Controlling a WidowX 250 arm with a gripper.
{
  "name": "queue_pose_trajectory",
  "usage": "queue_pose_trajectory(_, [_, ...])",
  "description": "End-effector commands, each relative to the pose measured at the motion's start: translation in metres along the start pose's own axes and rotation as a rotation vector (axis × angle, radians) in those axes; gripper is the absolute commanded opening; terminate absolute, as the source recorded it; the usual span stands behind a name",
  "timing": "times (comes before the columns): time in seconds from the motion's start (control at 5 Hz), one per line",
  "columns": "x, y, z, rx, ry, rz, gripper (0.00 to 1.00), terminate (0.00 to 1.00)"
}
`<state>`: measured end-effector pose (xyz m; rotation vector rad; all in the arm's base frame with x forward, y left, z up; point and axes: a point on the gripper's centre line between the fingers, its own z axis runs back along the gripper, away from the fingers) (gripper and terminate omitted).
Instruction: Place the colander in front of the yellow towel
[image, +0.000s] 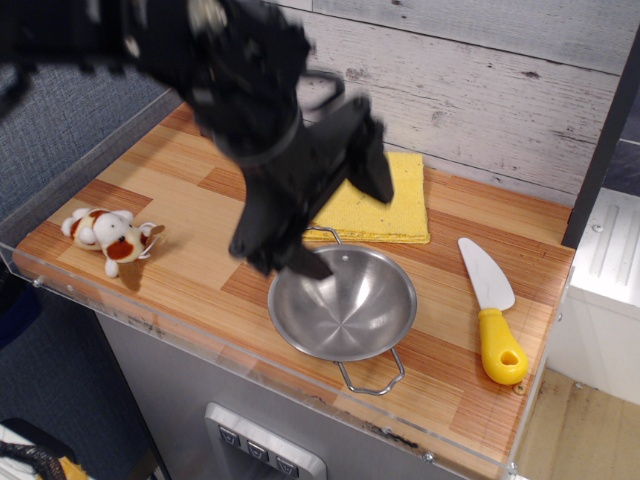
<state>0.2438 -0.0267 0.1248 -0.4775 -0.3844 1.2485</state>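
The colander (345, 305), a shiny round steel bowl with thin wire loop handles, sits on the wooden counter just in front of the yellow towel (385, 200). The towel lies flat against the back wall, partly hidden by my arm. My black gripper (335, 215) hangs above the colander's far left rim, raised off it, with its fingers spread apart and nothing between them. One fingertip (305, 263) points down near the colander's rim.
A white plastic knife with a yellow handle (495, 320) lies right of the colander. A small plush dog (110, 240) lies at the counter's left end. The counter's front edge (300, 375) has a clear lip.
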Motion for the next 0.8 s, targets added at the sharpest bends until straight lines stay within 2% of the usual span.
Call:
queue_pose_trajectory(0.0, [0.0106,-0.0326,0.0376,-0.113,-0.019,-0.034,1.00,0.00])
queue_pose_trajectory(0.4, [0.0106,-0.0326,0.0376,-0.113,-0.019,-0.034,1.00,0.00])
queue_pose_trajectory(0.6, [0.0106,-0.0326,0.0376,-0.113,-0.019,-0.034,1.00,1.00])
